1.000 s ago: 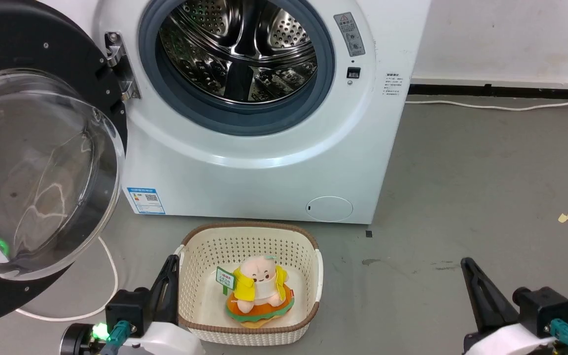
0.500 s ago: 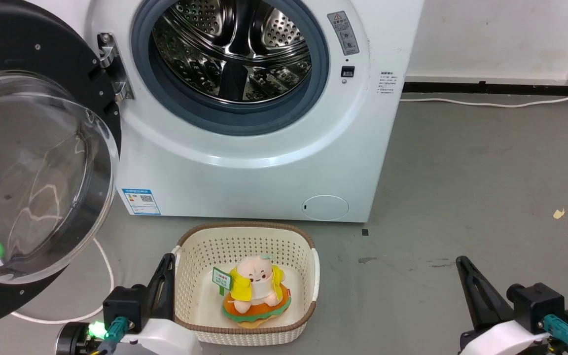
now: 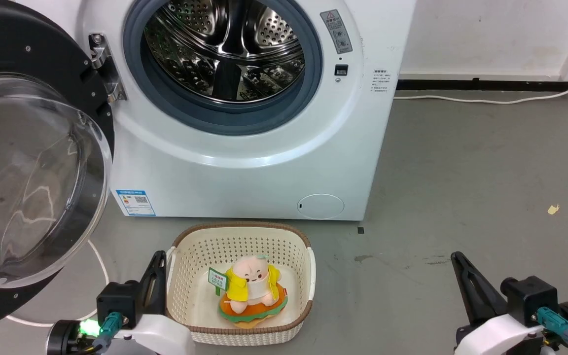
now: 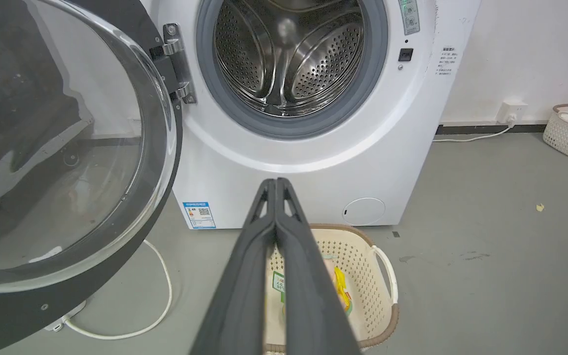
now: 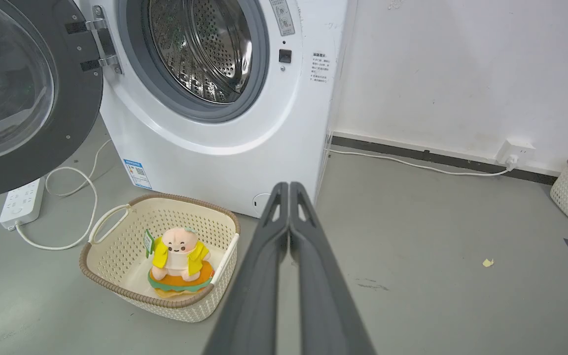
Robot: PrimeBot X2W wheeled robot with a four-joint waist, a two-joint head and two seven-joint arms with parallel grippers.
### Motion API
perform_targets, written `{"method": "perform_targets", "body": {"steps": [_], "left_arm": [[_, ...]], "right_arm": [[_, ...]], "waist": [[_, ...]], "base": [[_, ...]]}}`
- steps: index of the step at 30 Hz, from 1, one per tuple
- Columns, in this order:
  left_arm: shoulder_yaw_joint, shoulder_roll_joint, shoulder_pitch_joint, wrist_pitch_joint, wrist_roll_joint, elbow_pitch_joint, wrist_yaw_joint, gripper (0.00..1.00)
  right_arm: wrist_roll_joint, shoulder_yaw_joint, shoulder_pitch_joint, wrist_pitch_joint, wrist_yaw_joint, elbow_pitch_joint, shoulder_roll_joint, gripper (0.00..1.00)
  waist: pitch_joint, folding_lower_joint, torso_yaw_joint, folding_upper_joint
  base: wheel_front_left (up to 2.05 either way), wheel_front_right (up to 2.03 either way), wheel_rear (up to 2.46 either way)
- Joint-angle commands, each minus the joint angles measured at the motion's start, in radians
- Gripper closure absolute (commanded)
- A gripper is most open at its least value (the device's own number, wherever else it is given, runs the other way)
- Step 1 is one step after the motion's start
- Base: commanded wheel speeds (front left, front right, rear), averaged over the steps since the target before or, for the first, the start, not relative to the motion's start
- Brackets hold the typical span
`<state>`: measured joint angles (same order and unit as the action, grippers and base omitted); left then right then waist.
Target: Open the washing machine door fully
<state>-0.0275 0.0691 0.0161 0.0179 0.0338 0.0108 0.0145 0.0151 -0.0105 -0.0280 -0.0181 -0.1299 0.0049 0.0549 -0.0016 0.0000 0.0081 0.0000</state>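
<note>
The left gripper [image 3: 158, 259] and right gripper [image 3: 457, 259] have long, tapering dark jaws. Behind the jaws sit black blocks [image 3: 530, 296], teal plugs [image 3: 550, 319] and white shells [image 3: 496, 335].

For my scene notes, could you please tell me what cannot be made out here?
Head view: washing machine door, left part cut off by the frame edge.
Left wrist view: plush toy, mostly hidden behind the fingers of the left gripper.
Head view: blue label, print too small to read.

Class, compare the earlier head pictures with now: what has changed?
Only the camera shifted, so the whole scene slid left. Nothing was grasped or released. The door stays swung open, the toy sits in its basket, the left gripper and right gripper stay shut.
</note>
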Motion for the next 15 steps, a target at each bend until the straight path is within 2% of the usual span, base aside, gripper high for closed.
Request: {"method": "perform_targets", "body": {"steps": [1,15], "left_arm": [[0.007,-0.008,-0.013,-0.004,-0.014,-0.005,-0.005,1.00],[0.028,-0.019,-0.016,-0.018,-0.034,-0.011,-0.014,1.00]], "right_arm": [[-0.009,0.004,0.020,0.005,-0.001,-0.004,-0.004,1.00],[-0.015,0.010,0.028,0.018,-0.001,-0.005,-0.005,1.00]], "waist": [[0.000,0.0000,-0.001,0.0000],[0.002,0.0000,-0.008,0.0000]], "base": [[0.00,0.00,0.00],[0.00,0.00,0.00]]}}
